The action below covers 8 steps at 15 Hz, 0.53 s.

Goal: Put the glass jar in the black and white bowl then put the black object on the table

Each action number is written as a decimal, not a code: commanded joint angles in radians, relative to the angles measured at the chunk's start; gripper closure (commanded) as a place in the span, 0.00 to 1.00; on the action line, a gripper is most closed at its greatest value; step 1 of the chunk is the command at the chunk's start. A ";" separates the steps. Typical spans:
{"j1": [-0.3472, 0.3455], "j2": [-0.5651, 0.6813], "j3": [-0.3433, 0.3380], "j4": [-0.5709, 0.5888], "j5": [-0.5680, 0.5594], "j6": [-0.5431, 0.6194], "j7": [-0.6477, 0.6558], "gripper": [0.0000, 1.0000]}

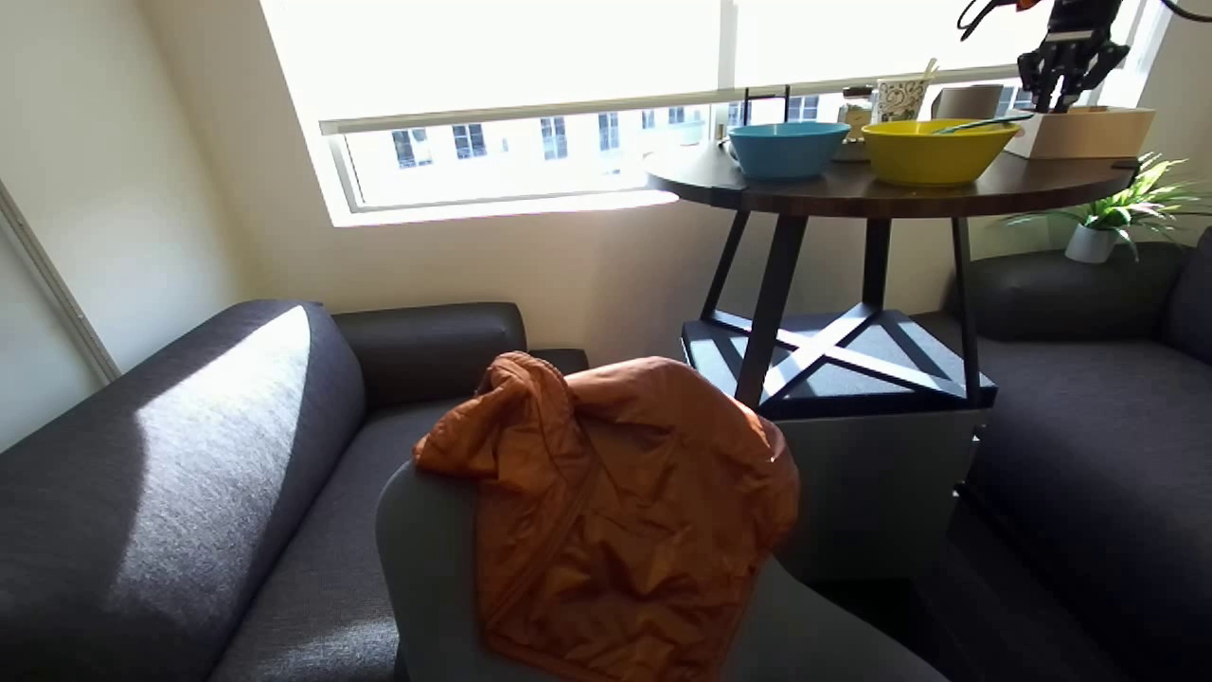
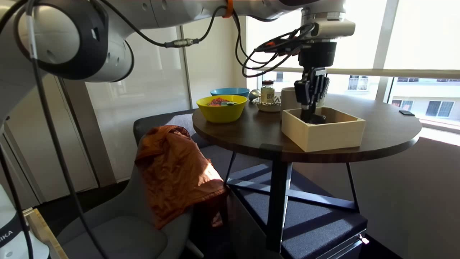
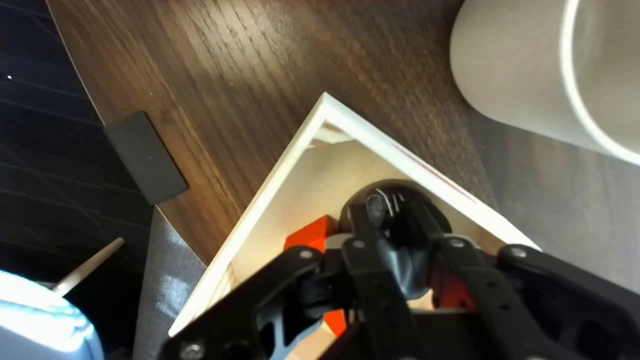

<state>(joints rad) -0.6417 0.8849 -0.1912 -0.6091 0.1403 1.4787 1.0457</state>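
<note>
- The gripper [image 3: 389,212] points down into the wooden box [image 2: 334,138], which sits on the round brown table [image 2: 381,118].
- Its two fingers [image 3: 360,225] are pulled in close to each other, with a small gap between the tips.
- The black object [image 3: 400,192] is inside the box, right at the fingertips. It looks round and shiny. The fingers hide part of it, so I can't see for sure if they have hold of it.
- An orange-red thing [image 3: 307,235] is in the box too, just beside the black object.
- The glass jar [image 2: 267,94] has a dark lid. It stands upright in the black and white bowl [image 2: 269,108] on the table.
- A gray cup [image 2: 287,100] stands on the table between the jar and the box.
- The yellow bowl [image 2: 220,117] has lots of tiny pink and red bits [image 2: 218,101] in it.
- The blue bowl [image 1: 786,156] is just beside the yellow bowl.
- A paper cup [image 1: 900,102] with a swirly pattern shows behind the yellow bowl in an exterior view.
- An orange jacket [image 2: 172,172] hangs over a gray chair [image 2: 122,233] in both exterior views.
- A green plant [image 1: 1150,204] in a white pot [image 1: 1092,243] shows by the dark sofa [image 1: 1070,294].
</note>
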 commanded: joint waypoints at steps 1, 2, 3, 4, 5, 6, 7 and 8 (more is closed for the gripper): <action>0.004 -0.032 -0.005 0.040 -0.012 0.006 -0.026 1.00; 0.003 -0.044 -0.004 0.051 -0.012 0.009 -0.039 1.00; 0.004 -0.063 -0.005 0.063 -0.016 0.007 -0.062 1.00; 0.007 -0.077 -0.008 0.074 -0.021 0.013 -0.085 1.00; 0.006 -0.095 -0.006 0.086 -0.020 0.019 -0.109 1.00; -0.009 -0.054 0.004 0.198 -0.023 -0.033 -0.122 1.00; -0.010 -0.056 0.008 0.208 -0.025 -0.038 -0.154 0.94; -0.007 -0.052 0.011 0.219 -0.026 -0.052 -0.158 0.73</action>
<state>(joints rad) -0.6429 0.8038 -0.1946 -0.4825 0.1323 1.4739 0.9343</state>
